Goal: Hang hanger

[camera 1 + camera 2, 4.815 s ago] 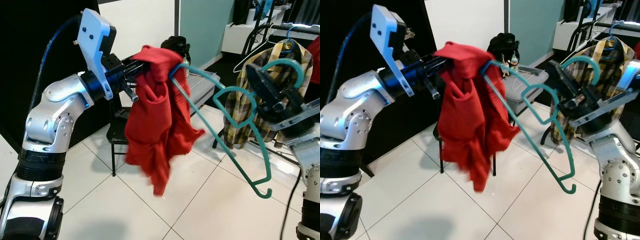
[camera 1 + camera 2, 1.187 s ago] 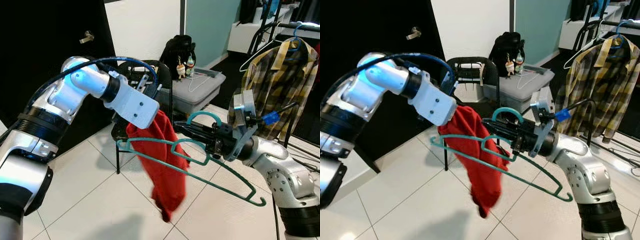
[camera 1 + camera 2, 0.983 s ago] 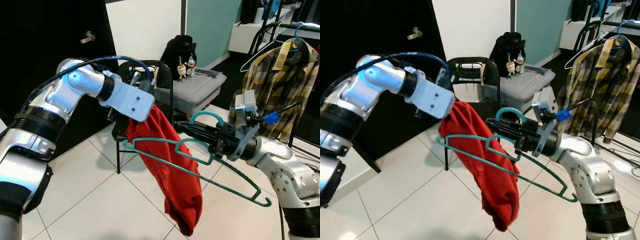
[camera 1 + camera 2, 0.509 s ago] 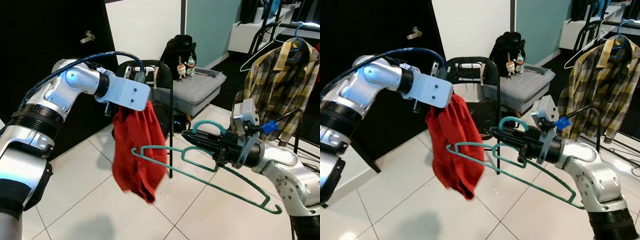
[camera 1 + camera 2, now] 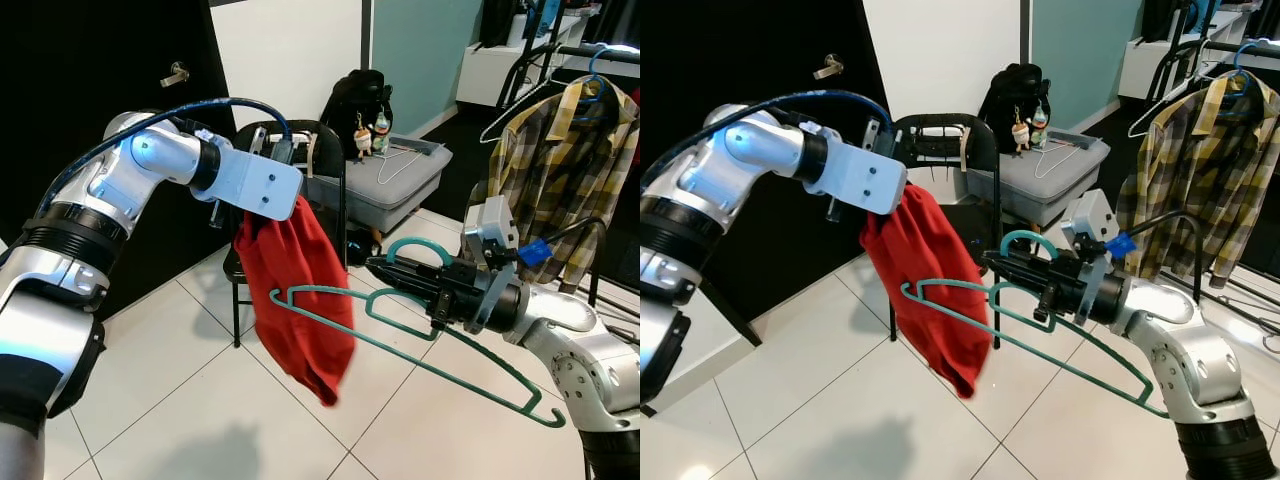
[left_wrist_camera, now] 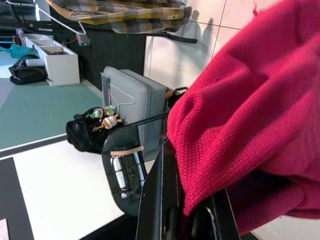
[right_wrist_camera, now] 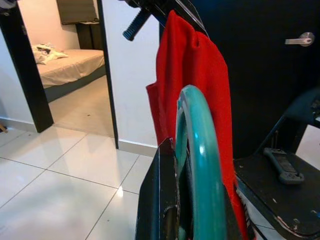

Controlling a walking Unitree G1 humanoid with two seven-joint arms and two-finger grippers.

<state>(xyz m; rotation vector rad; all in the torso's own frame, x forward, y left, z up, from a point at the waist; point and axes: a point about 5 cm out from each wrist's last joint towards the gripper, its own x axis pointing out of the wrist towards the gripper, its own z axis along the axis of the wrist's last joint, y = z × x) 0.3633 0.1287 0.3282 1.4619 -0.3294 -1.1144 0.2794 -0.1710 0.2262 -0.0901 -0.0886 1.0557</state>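
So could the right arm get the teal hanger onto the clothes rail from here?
Probably not yet. The right gripper holds the teal hanger low over the floor, and the rail with the plaid shirt stands behind and above it.

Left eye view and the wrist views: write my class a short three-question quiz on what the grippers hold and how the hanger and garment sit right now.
1. True or false: the left gripper is shut on the red garment.
2. Which does the right gripper hold? A) the plaid shirt B) the teal hanger C) the black chair
3. Fill the gap: the plaid shirt hangs on a ____ hanger on the rack behind.

Key
1. True: the wrist view shows its fingers pinching the knit cloth.
2. B: it grips the hanger near the hook, and the hanger's far end reaches across the front of the garment.
3. Blue.
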